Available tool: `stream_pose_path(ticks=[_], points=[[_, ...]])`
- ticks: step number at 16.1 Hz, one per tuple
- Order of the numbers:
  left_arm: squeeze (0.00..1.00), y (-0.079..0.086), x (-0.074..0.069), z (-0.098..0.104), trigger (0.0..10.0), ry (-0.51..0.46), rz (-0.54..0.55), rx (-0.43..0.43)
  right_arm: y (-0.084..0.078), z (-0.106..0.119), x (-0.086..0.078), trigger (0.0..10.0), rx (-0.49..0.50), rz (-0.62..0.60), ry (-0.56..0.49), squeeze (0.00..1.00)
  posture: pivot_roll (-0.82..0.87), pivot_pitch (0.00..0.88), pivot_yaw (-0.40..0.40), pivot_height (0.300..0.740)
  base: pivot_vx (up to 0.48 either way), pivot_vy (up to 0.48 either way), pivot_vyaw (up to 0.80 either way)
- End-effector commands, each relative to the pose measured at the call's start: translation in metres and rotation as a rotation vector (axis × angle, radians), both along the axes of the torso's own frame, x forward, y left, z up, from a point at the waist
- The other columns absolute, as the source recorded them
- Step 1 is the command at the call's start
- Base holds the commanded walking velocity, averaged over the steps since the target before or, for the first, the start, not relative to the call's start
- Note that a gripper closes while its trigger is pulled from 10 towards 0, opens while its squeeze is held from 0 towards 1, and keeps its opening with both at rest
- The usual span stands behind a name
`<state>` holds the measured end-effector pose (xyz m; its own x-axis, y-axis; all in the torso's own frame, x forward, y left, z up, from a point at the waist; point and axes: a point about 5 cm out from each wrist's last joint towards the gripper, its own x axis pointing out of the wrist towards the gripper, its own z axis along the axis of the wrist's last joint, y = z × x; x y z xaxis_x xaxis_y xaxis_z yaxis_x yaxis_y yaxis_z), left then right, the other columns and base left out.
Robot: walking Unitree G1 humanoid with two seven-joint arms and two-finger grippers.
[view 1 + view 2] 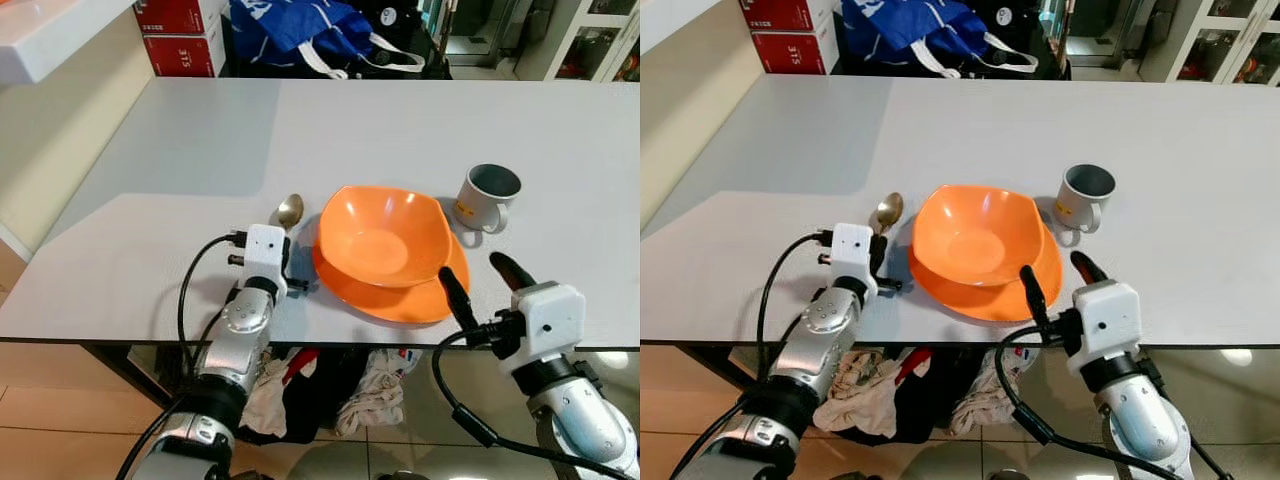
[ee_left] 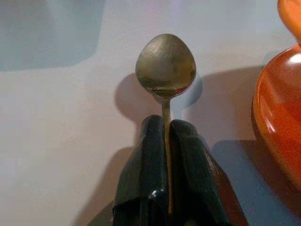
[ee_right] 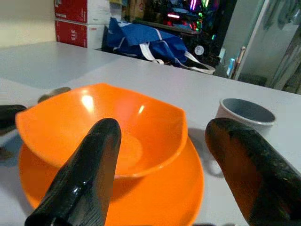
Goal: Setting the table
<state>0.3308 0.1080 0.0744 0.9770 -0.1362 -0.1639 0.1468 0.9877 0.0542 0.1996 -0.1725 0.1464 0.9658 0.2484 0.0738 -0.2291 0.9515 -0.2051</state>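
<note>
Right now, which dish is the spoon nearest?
The plate. The spoon, clamped in the left gripper, lies left of its rim; bowl sits atop it, mug beyond.

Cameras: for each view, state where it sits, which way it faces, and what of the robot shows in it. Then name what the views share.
Left eye view: on the head, looking forward and down at the white table; both silver arms show.
Right eye view: the head's other eye, same scene, with the mug.
Left wrist view: along the left gripper, shut on the spoon.
Right wrist view: along the open right gripper, toward the orange bowl.
Shared: the bowl on its orange plate shows in all four.
</note>
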Motion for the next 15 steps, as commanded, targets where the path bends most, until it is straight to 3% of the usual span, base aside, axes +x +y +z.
stream_pose_path(ticks=[1, 8, 9, 10, 12, 13, 14, 15], points=[[0.00, 0.0016, 0.0005, -0.0022, 0.0, 0.008, 0.017, -0.004, 0.0036, 0.0044, -0.0009, 10.0, 0.020, 0.025, -0.004, 0.00, -0.19, 0.045, 0.022, 0.740, 0.000, 0.000, 0.00], [0.00, 0.0049, 0.0017, -0.0036, 0.0, 0.044, 0.086, -0.024, 0.0059, 0.0014, -0.0021, 10.0, 0.025, 0.036, 0.031, 0.00, -0.19, 0.054, 0.023, 0.740, 0.000, 0.000, 0.00], [0.00, 0.0048, 0.0016, -0.0047, 3.9, 0.058, 0.090, -0.025, 0.0059, 0.0016, -0.0016, 10.0, 0.025, 0.036, 0.031, 0.00, -0.18, 0.056, 0.024, 0.740, 0.000, 0.000, 0.00], [0.00, 0.0050, 0.0013, -0.0056, 10.0, 0.065, 0.094, -0.022, 0.0062, 0.0014, -0.0015, 10.0, 0.024, 0.036, 0.032, 0.00, -0.19, 0.057, 0.024, 0.740, 0.000, 0.000, 0.00], [0.00, 0.0053, 0.0015, -0.0061, 10.0, 0.070, 0.095, -0.021, 0.0067, 0.0009, -0.0011, 10.0, 0.024, 0.036, 0.033, 0.00, -0.18, 0.056, 0.025, 0.740, 0.000, 0.000, 0.00], [0.21, 0.0047, 0.0015, -0.0062, 10.0, 0.074, 0.094, -0.020, 0.0066, 0.0003, -0.0008, 10.0, 0.024, 0.035, 0.034, 0.00, -0.18, 0.053, 0.024, 0.740, 0.000, 0.000, 0.00], [1.00, 0.0046, 0.0016, -0.0074, 10.0, 0.092, 0.099, -0.025, 0.0068, 0.0000, 0.0000, 10.0, 0.023, 0.035, 0.035, 0.00, -0.18, 0.052, 0.024, 0.740, 0.000, 0.000, 0.00], [1.00, 0.0050, 0.0015, -0.0080, 10.0, 0.098, 0.100, -0.022, 0.0068, -0.0001, 0.0002, 10.0, 0.023, 0.035, 0.034, 0.00, -0.18, 0.050, 0.024, 0.740, 0.000, 0.000, 0.00]])
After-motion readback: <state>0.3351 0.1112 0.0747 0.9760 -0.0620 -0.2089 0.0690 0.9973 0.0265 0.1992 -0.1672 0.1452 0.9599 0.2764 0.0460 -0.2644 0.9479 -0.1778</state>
